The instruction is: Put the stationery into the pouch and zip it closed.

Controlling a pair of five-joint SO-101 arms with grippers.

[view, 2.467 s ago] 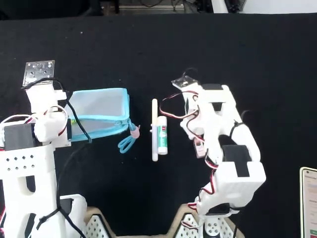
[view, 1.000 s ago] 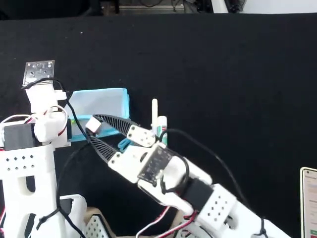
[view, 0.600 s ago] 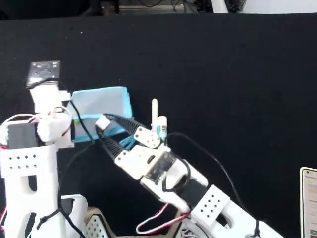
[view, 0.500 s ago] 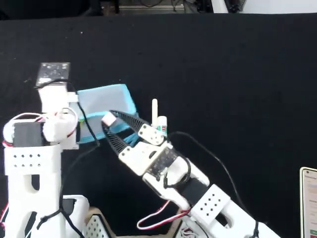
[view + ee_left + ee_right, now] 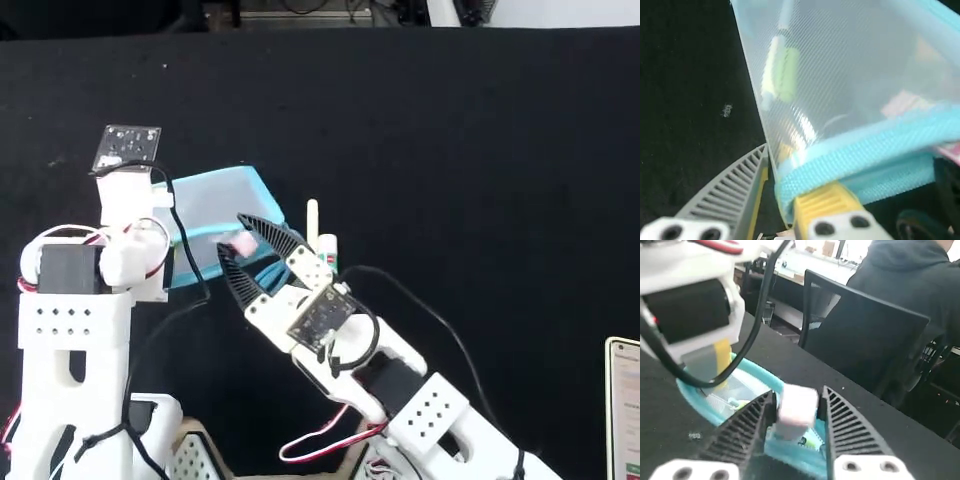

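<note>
Now | ribbed right pincer (image 5: 797,399) grips blocky pink eraser (image 5: 796,412) | translucent mesh pouch (image 5: 855,75)

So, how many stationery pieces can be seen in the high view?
3. An eraser is held in the right tool at the pouch mouth; a white pen and a glue stick lie side by side beyond that arm. The arm may hide others.

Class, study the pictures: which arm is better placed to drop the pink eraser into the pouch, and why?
Right. The right tool already grips the pink eraser at the open mouth of the pouch. The left tool is clamped on the pouch's edge.
</note>
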